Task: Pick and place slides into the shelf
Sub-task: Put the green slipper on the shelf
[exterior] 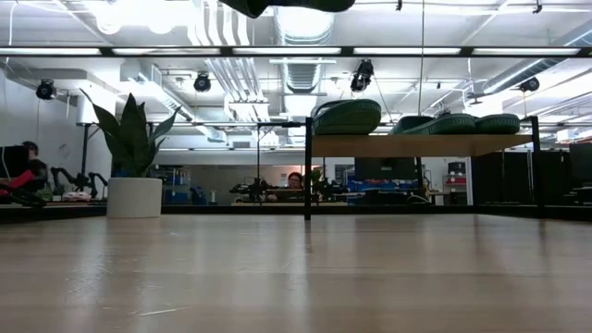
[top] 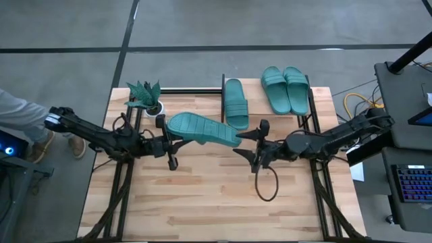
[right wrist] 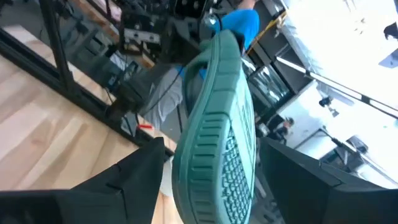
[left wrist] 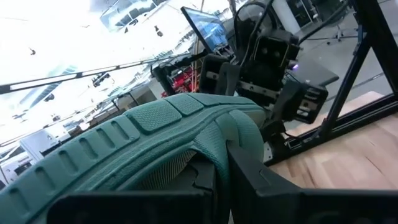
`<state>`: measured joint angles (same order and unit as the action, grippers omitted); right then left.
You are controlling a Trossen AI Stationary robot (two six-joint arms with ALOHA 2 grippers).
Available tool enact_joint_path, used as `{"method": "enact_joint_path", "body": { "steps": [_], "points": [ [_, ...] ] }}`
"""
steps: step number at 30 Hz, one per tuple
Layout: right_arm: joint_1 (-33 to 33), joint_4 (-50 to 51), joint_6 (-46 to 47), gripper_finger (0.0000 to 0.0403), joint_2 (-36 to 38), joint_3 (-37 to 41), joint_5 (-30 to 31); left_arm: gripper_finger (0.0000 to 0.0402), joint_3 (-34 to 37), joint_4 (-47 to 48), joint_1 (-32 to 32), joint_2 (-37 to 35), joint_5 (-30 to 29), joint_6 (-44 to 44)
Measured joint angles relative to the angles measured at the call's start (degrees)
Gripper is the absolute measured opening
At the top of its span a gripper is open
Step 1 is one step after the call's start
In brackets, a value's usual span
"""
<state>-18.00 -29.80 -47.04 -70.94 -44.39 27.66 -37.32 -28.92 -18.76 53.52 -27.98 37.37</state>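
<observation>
Shelf (top: 266, 121) holds three slides (top: 235, 102); table (top: 216, 196) beneath.

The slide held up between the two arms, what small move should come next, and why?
Probably close the right tool on the slide's free end: the left tool grips the other end, and the right fingers sit open on either side of the sole.

Lifted slide (exterior: 289, 5): cut off by low view's top edge. Left gripper (top: 166, 143) fingertips hidden under its sole.
</observation>
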Motion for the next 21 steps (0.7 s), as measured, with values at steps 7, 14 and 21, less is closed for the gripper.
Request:
{"method": "enact_joint_path", "body": {
  "steps": [7,14,21],
  "points": [
    [0.1,-0.2,0.0,0.0257,-3.1,-2.9,2.6,0.0,-0.1,-5.6,0.0,1.6,0.3,0.4],
    [0.2,-0.1,0.6,0.0215,-4.2,-6.0,5.9,0.0,-0.1,-6.0,0.0,2.3,1.1,0.4],
    [0.9,0.6,3.8,0.008,-3.8,-5.8,7.0,0.0,-0.1,-6.5,0.0,2.2,3.6,-1.0]
  ]
}}
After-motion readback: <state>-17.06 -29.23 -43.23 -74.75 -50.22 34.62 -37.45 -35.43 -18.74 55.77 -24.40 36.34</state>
